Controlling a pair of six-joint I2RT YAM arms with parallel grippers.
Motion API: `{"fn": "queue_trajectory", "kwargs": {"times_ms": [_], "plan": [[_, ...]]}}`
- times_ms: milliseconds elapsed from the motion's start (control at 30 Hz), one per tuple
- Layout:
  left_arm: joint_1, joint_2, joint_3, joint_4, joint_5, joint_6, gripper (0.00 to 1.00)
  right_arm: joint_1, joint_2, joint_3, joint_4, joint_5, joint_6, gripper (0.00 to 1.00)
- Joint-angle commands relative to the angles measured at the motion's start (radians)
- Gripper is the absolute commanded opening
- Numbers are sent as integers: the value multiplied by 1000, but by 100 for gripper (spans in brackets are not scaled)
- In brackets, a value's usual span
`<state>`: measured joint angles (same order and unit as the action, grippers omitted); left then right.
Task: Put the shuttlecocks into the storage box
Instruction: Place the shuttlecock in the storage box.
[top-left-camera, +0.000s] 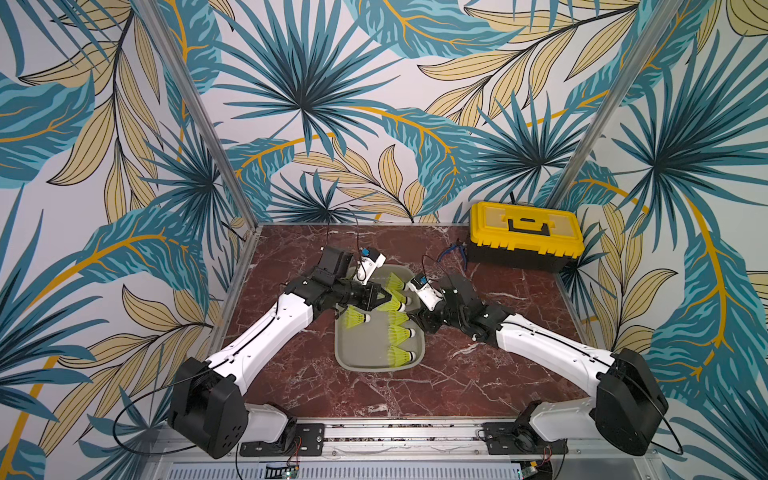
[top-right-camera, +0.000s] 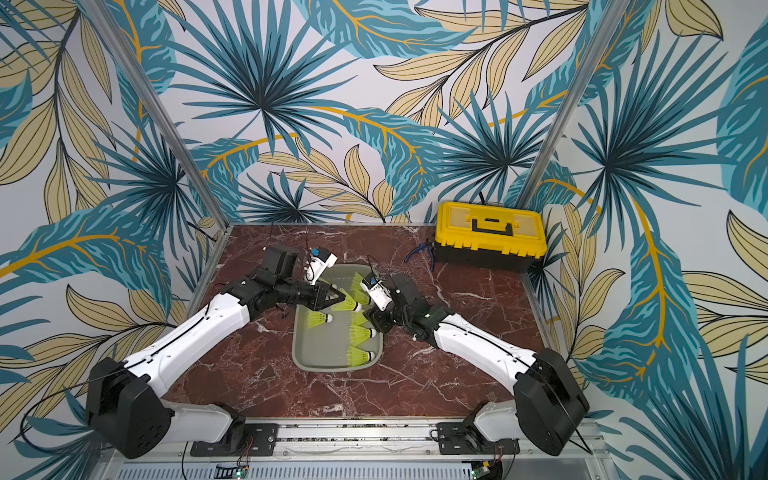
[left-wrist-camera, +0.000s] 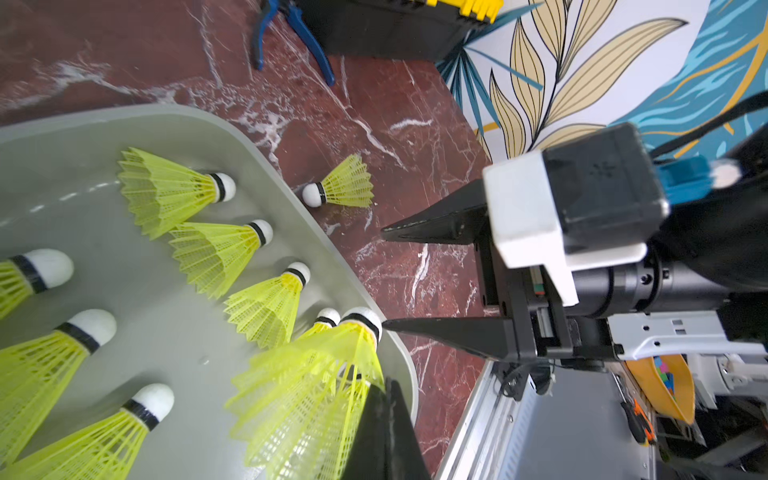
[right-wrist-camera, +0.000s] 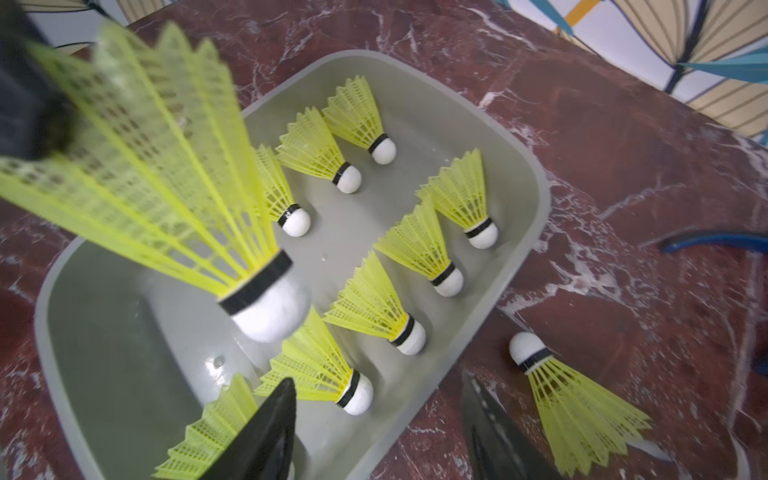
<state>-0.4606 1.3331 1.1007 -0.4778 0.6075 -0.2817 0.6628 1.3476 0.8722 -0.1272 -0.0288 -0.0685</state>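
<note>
The storage box (top-left-camera: 338, 353) is a shallow grey tray in the middle of the table, and several neon yellow shuttlecocks (top-left-camera: 400, 332) lie in it. My left gripper (left-wrist-camera: 384, 386) is shut on the skirt of one shuttlecock (left-wrist-camera: 316, 386), holding it above the box (left-wrist-camera: 249, 137); both top views show this (top-left-camera: 392, 306) (top-right-camera: 348, 306). One more shuttlecock (right-wrist-camera: 561, 390) lies on the table just outside the box's right rim (right-wrist-camera: 536, 174). My right gripper (right-wrist-camera: 378, 386) stands open over that rim, one finger above the box, the other above the table beside the loose shuttlecock (left-wrist-camera: 340, 183).
A black toolbox with a yellow lid (top-left-camera: 525, 235) stands at the back right, with blue-handled pliers (top-left-camera: 455, 251) on the table beside it. Leaf-patterned walls close in the marble table on three sides. A metal rail (top-left-camera: 399, 434) runs along the front edge.
</note>
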Motion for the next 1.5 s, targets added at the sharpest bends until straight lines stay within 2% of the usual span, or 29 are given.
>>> {"fn": "queue_trajectory", "kwargs": {"times_ms": [0,200,400,667,1000,1200,1467], "plan": [[-2,-55,-62,70,-101,-54,0,2,-46,-49,51,131,123,64],[-2,-124,-115,57,-214,-137,0,2,-119,-121,107,255,202,64],[-2,-195,-181,27,-279,-250,0,3,-146,-141,98,314,216,64],[-4,-244,-300,85,-253,-375,0,2,-144,-150,99,328,219,64],[-4,-288,-428,134,-244,-474,0,2,-137,-156,99,335,220,64],[-5,-288,-493,187,-238,-505,0,2,-133,-155,98,333,221,64],[-4,-244,-509,197,-272,-489,0,3,-130,-153,90,326,217,64]]}}
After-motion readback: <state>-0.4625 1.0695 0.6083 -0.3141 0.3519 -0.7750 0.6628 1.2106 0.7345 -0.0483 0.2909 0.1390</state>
